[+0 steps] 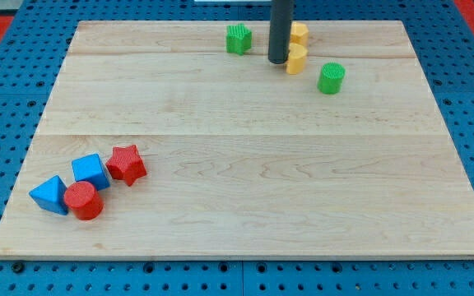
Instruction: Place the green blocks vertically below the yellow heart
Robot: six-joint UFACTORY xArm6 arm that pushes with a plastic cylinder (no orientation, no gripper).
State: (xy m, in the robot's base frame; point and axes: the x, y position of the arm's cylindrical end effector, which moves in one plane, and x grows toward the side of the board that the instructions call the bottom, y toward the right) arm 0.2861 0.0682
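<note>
My tip rests on the board near the view's top, just left of a yellow block, touching or nearly touching it. A second yellow block sits right above that one; I cannot tell which is the heart. A green star-shaped block lies left of the rod, a short gap away. A green cylinder lies to the right of and slightly below the lower yellow block.
The wooden board sits on a blue pegboard. At the view's bottom left lie a red star, a blue cube, a blue triangular block and a red cylinder.
</note>
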